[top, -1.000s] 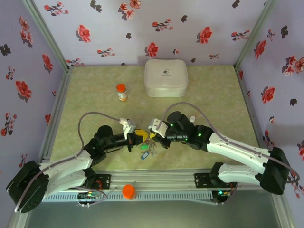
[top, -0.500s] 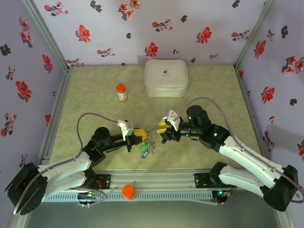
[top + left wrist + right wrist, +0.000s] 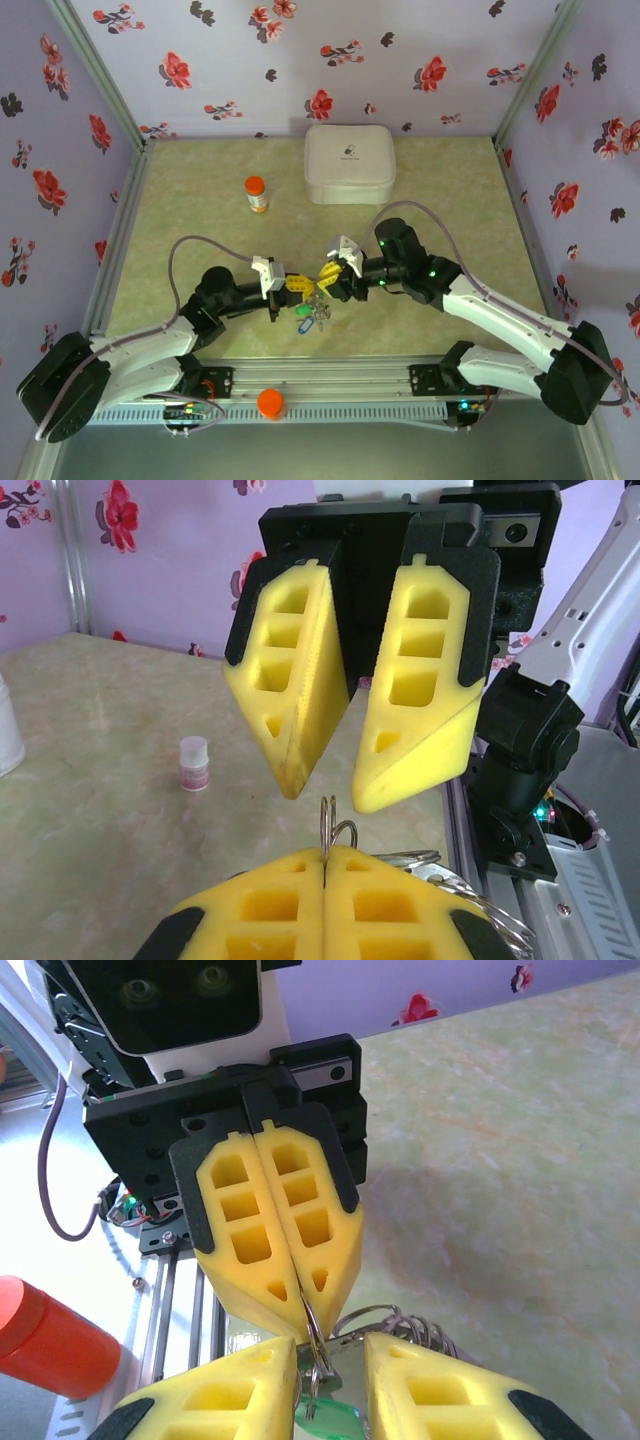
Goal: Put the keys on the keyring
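Left gripper [image 3: 325, 858] is clamped on the keyring [image 3: 326, 825]; its thin wire loop is seen projecting straight out of the pinched tips. Right gripper [image 3: 333, 792], jaws parted, is presented tip-to-tip opposite, the loop just short of its gap. Keys [image 3: 310, 318] are hung below, between the two.

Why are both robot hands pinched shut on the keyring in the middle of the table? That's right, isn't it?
Not quite. Only the left gripper is pinched shut on the keyring. The right gripper is open, its yellow fingers apart in front of the ring. The left wrist view shows the gap. Both are in the middle of the table.
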Motion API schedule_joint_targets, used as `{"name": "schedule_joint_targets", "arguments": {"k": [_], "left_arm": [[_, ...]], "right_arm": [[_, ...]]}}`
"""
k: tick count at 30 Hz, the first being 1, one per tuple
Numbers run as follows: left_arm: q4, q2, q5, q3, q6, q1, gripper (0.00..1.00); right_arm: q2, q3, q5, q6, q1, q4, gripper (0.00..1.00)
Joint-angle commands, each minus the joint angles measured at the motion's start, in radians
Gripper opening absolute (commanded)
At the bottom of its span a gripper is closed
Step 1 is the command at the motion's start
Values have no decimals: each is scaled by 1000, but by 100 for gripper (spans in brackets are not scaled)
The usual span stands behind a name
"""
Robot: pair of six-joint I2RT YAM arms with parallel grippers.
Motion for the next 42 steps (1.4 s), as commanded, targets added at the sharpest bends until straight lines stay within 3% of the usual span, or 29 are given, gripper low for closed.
{"name": "schedule_joint_targets", "arguments": {"k": [1, 7, 13, 14, 15, 17, 20, 24, 26, 30, 39, 40, 42], "left_arm": [[109, 3, 37, 14, 8, -6, 0], [111, 12, 54, 21, 3, -7, 0], [115, 6, 52, 11, 8, -11, 0], [115, 6, 48, 11, 5, -10, 3], [108, 4, 24, 8, -5, -10, 19], [64, -14, -19, 5, -19, -10, 35], [-176, -72, -66, 55, 14, -10, 42], [-456, -113, -66, 144, 85, -16, 32], [-511, -115, -61, 162, 96, -19, 30], [-540, -90, -37, 200, 149, -20, 26], [-522, -55, 11, 229, 164, -23, 0], [-510, -61, 13, 223, 158, -22, 0], [-453, -70, 12, 196, 136, -21, 0]], "right_arm": [[12, -1, -35, 4, 5, 38, 24], [51, 36, -40, -28, 7, -31, 17], [59, 50, -54, -31, 15, -33, 0], [61, 54, -62, -34, 14, -36, 0], [61, 56, -66, -35, 16, -42, 0], [60, 68, -58, -51, 17, -73, 0], [68, 136, 29, -140, 37, -216, 0], [98, 245, 156, -266, 81, -433, 0], [118, 286, 191, -304, 95, -503, 0], [159, 364, 211, -331, 114, -577, 0], [195, 400, 192, -322, 137, -576, 0], [189, 392, 193, -307, 133, -557, 2], [149, 349, 136, -259, 93, -483, 21]]}}
